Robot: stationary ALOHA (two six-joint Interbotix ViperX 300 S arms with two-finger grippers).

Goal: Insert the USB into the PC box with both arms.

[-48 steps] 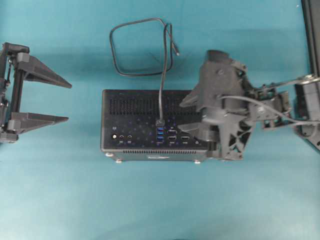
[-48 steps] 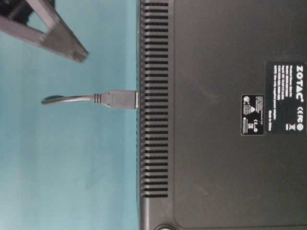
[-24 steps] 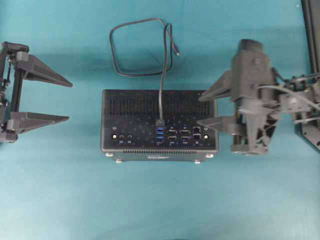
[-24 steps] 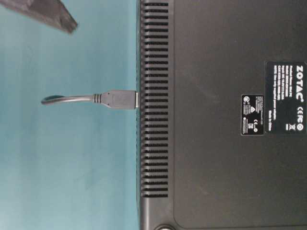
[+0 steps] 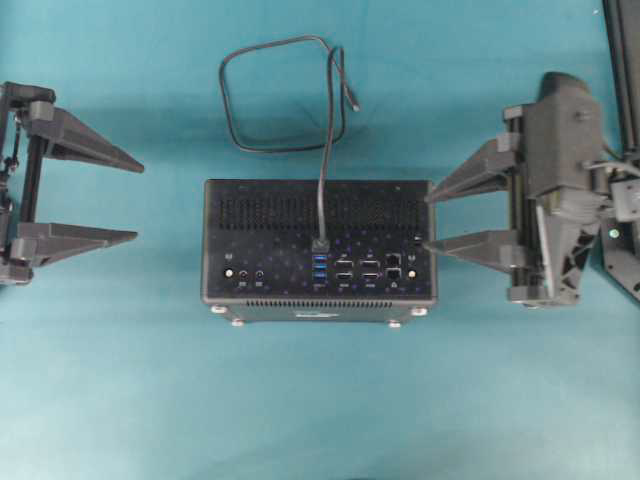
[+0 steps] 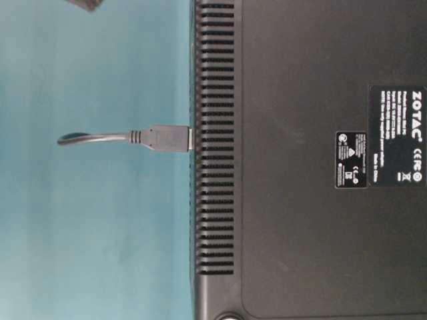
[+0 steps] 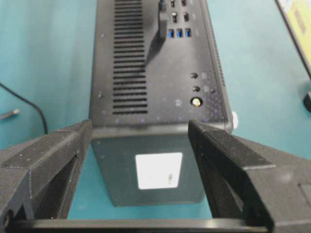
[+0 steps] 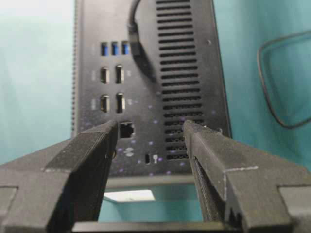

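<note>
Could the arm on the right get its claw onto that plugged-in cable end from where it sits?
Probably yes: the right gripper is open at the PC box edge, nothing between it and the USB.

Teal tabletop (image 5: pixel 120 380) with the PC box and the cable on it

The PC box (image 5: pixel 270 205) rests near the middle of the tabletop, its port side facing up. The USB (image 5: pixel 320 244) has its plug in a port on this side, and its thin black cable lies curled in a loop on the tabletop just beside the box.
</note>
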